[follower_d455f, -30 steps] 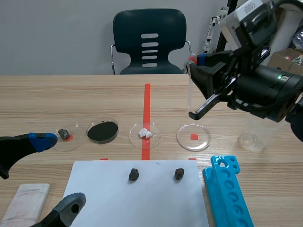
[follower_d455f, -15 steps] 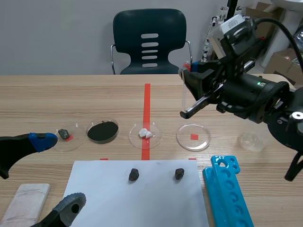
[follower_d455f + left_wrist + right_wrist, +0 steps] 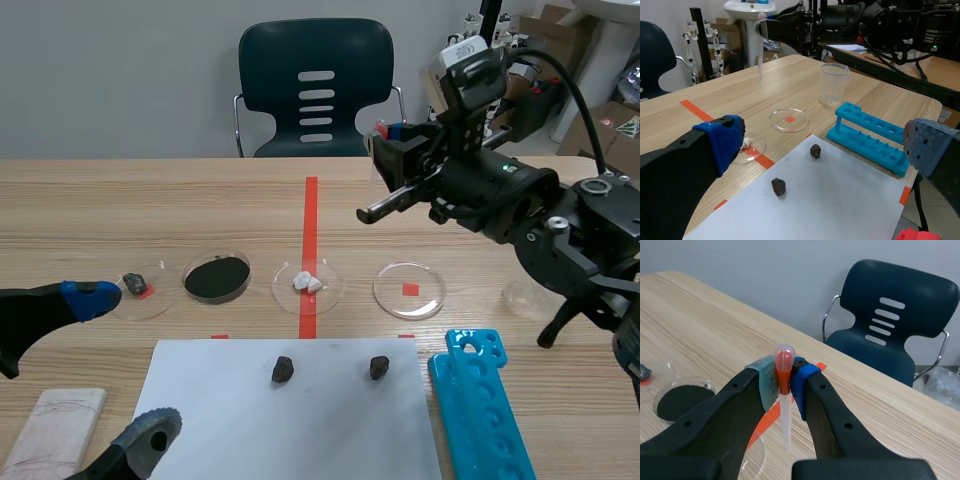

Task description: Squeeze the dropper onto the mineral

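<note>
Dropper (image 3: 785, 420): upright, tip down, with a clear bulb above a red collar. It hangs in the air over the far half of the worktop (image 3: 150, 200), just right of the red tape line and beyond the dishes.
Right tool (image 3: 783, 382): closed on the dropper, pads pressing the collar from both sides. Its arm comes in raised from the right.
Stones (image 3: 283, 370): two dark lumps side by side but apart, on the far part of the paper.
Paper (image 3: 300, 430): white sheet at the near edge, centre.
Dishes (image 3: 425, 298): four in a row across the middle. From the left they hold a dark chip (image 3: 134, 284), black powder (image 3: 217, 278), a white lump (image 3: 307, 283) on the tape line, and only a tape mark.
Beaker (image 3: 528, 295): clear, right of the dishes.
Rack (image 3: 485, 410): blue, near right, just beside the paper.
Left tool (image 3: 826, 137): fingers spread wide, holding nothing, raised at the near left.
Block (image 3: 60, 430): pale, at the near left corner.
Chair (image 3: 316, 90): dark, beyond the worktop.
</note>
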Robot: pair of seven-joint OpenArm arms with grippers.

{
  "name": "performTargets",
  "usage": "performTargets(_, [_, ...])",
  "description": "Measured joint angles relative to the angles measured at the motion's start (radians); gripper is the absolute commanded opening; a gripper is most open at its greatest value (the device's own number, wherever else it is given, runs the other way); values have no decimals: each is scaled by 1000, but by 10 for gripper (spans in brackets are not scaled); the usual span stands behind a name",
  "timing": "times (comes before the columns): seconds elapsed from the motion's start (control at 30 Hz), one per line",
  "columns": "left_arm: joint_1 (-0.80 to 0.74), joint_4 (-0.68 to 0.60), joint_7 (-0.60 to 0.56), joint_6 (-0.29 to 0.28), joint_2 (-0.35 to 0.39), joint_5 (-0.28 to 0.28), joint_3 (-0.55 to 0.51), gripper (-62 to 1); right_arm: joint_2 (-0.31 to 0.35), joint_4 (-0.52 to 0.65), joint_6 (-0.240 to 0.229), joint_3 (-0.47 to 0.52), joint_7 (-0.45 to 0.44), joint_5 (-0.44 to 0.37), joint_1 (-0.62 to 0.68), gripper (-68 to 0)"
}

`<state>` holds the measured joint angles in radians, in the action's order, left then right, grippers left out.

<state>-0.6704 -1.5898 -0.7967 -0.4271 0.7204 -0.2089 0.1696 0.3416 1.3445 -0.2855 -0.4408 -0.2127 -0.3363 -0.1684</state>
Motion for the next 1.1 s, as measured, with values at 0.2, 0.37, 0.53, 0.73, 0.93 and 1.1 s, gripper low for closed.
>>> performTargets(0.2, [0,0,0,0,0,0,0,14,-43,-26,0,-23,0,35,-39,-611])
performTargets(0.37, [0,0,0,0,0,0,0,14,-75,-29,0,-69,0,56,-45,-611])
performTargets(0.53, [0,0,0,0,0,0,0,14,-98,-29,0,-97,1,56,-45,-611])
performTargets(0.73, [0,0,0,0,0,0,0,14,-116,-50,0,-119,5,56,-45,-611])
performTargets(0.93, [0,0,0,0,0,0,0,14,-136,-133,0,-122,4,56,-45,-611])
performTargets(1.1, [0,0,0,0,0,0,0,14,-136,-143,0,-122,-1,56,-45,-611])
